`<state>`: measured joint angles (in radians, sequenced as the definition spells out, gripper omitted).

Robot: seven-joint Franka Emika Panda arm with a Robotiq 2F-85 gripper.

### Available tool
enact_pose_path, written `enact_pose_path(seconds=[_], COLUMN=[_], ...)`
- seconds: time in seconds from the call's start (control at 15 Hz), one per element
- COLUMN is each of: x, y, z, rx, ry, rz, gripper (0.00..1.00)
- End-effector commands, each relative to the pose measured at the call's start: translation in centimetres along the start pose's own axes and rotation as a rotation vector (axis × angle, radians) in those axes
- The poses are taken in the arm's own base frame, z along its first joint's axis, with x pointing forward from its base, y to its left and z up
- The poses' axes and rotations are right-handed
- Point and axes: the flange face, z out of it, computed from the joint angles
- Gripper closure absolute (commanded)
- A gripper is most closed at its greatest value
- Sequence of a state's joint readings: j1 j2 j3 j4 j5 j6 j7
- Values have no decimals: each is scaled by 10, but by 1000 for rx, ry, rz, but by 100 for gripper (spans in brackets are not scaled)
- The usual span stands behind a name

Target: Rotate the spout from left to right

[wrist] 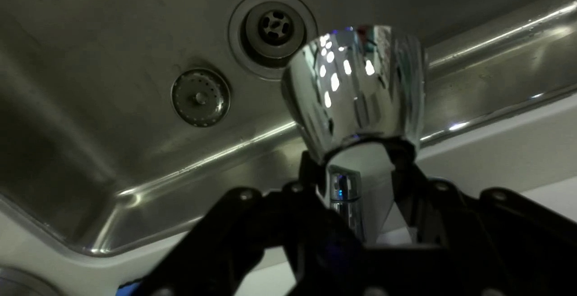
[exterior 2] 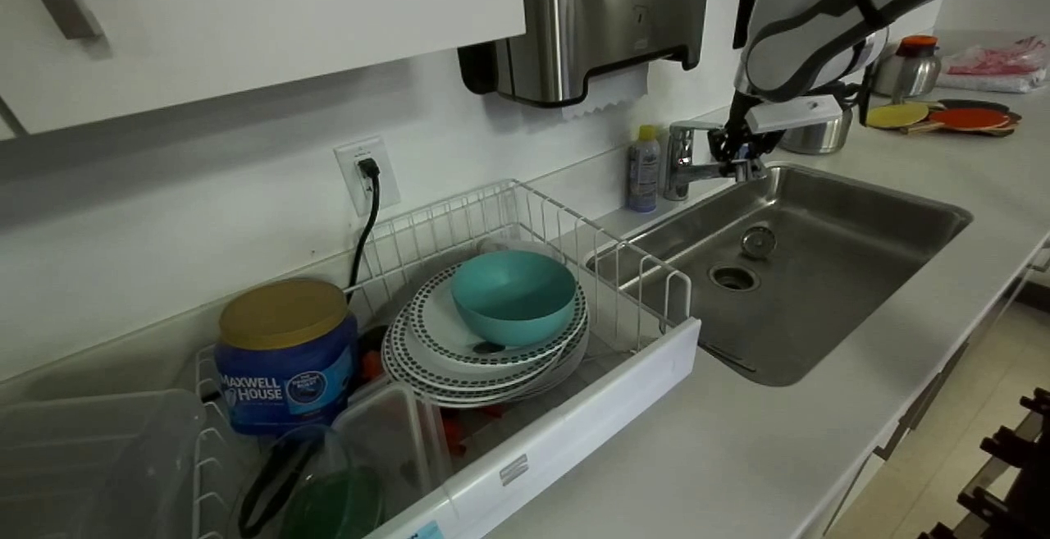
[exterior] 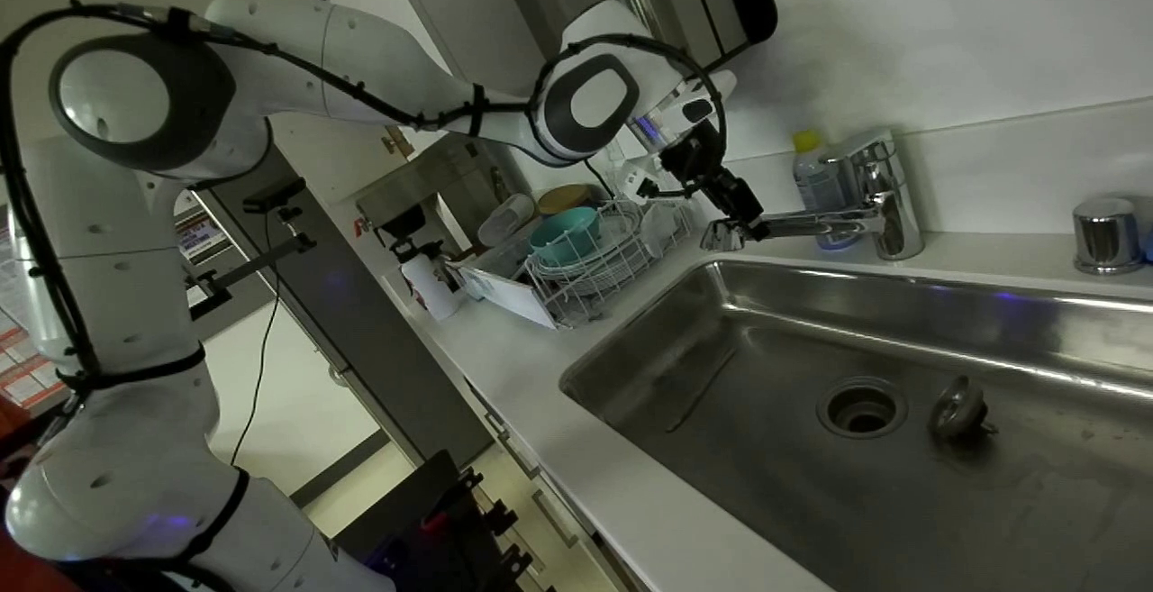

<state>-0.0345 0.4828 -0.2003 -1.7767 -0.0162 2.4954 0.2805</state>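
Note:
The shiny silver spout projects from the chrome faucet base and lies along the back ledge of the sink in an exterior view. It also shows in an exterior view from the rack side, with its base by the wall. My black gripper is at the spout's free end. In the wrist view the flared spout tip sticks out beyond the fingers, and the gripper has one finger on each side, shut on the spout. The finger contact is dark and partly hidden.
The steel sink holds a drain and a loose strainer plug. A yellow-capped bottle stands beside the faucet base. A dish rack with plates and a teal bowl stands beside the sink. A paper towel dispenser hangs above.

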Motion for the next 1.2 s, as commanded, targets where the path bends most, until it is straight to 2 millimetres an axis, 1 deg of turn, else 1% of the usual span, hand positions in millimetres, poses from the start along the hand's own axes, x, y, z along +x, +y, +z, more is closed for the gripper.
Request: enact_pose_path(seconds=[0.0, 0.13, 0.2, 0.27, 0.47, 0.6, 0.87, 1.13], x=[1, 1, 4, 7, 20, 28, 39, 53], y=[0, 1, 6, 11, 53, 80, 118, 145], z=[0, 0, 4, 9, 20, 22, 28, 29], rx=[0, 0, -8, -9, -14, 12, 34, 42], ry=[-1, -1, -8, -8, -13, -24, -44, -41], rz=[0, 0, -7, -19, -18, -27, -115, -158], gripper=[57, 57, 82, 82, 82, 82, 82, 82])
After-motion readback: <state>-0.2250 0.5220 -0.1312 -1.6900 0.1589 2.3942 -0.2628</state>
